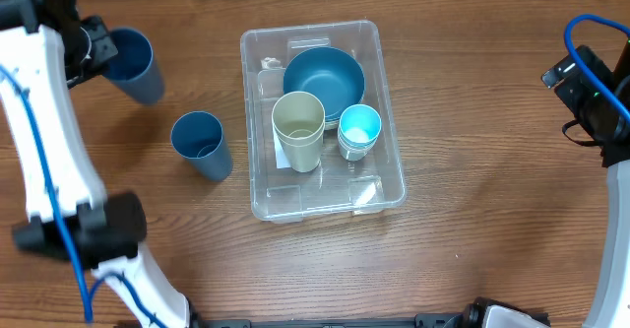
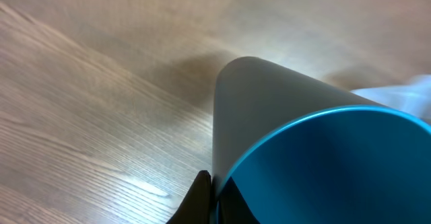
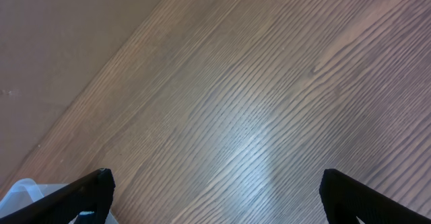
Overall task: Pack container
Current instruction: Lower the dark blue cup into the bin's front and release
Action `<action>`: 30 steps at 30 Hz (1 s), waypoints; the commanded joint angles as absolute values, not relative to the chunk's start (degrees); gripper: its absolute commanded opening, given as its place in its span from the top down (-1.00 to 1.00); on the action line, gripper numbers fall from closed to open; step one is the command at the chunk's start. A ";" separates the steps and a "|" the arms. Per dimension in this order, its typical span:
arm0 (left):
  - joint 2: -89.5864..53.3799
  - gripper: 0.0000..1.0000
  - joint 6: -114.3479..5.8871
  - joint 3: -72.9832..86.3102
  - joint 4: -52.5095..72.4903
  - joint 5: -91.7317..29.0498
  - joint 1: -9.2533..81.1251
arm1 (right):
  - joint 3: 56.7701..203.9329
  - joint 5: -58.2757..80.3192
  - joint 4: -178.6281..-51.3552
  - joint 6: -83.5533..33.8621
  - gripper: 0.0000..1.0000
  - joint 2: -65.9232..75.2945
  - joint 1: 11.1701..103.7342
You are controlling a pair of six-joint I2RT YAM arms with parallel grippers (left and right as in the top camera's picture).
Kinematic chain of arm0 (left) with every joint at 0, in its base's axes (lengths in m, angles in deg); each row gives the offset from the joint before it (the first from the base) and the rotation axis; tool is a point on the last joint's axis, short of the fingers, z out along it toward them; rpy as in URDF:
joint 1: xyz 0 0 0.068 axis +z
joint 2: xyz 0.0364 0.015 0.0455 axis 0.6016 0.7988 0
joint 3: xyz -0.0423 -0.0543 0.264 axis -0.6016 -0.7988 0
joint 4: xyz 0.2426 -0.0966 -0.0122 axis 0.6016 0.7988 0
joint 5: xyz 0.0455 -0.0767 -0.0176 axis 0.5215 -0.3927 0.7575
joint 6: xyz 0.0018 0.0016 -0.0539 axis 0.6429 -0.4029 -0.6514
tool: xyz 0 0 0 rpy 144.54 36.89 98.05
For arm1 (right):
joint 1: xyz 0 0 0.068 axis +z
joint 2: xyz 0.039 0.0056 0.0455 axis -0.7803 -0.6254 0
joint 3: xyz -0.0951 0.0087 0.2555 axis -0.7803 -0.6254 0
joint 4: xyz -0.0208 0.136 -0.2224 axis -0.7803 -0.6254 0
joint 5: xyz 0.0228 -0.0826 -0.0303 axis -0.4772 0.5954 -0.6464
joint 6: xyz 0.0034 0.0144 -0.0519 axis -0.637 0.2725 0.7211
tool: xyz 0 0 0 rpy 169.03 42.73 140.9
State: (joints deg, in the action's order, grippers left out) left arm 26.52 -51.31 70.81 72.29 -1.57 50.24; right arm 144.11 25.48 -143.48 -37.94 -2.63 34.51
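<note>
The clear rectangular container [image 1: 262,161] sits mid-table and holds a blue bowl [image 1: 323,80], a beige cup [image 1: 298,127] and a small light-blue cup [image 1: 358,129]. A blue cup [image 1: 200,144] stands on the table to its left. My left gripper [image 1: 98,54] at the far left is shut on the rim of another blue cup [image 1: 134,64], held tilted; in the left wrist view this cup [image 2: 323,157] fills the lower right of the frame with my fingers [image 2: 214,200] pinching its wall. My right gripper [image 3: 214,197] is open and empty over bare wood at the far right.
The wooden table has free room right of the container and along the front. A corner of the container [image 3: 20,192] shows at the lower left of the right wrist view. The right arm [image 1: 596,97] stays at the table's right edge.
</note>
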 commanded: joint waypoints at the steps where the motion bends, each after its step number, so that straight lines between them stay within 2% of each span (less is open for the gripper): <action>1: 13.08 0.92 -51.75 73.31 72.60 -2.01 44.91 | 144.66 26.09 -143.22 -38.22 -1.00 -2.41 34.49; 7: 0.14 0.92 -51.62 73.20 72.58 -5.92 30.35 | 144.66 26.09 -143.22 -38.20 -1.00 -2.41 34.51; 12: -2.99 0.92 -51.42 72.63 72.60 -11.28 18.24 | 144.66 26.11 -143.22 -38.22 -1.00 -2.41 34.51; 18: -2.88 0.92 -52.47 58.79 72.58 -9.59 5.28 | 144.66 26.09 -143.22 -38.22 -1.00 -2.41 34.49; 23: -2.86 0.92 -55.60 46.01 72.34 -0.44 0.04 | 144.66 26.09 -143.22 -38.22 -1.00 -2.41 34.49; 30: -2.81 0.92 -55.53 31.01 60.51 -0.59 -0.23 | 144.66 26.09 -143.22 -38.22 -1.00 -2.41 34.51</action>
State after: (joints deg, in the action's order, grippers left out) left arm -2.22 -54.31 34.42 63.22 -1.33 0.19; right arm 144.11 25.46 -143.46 -37.96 -2.63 34.51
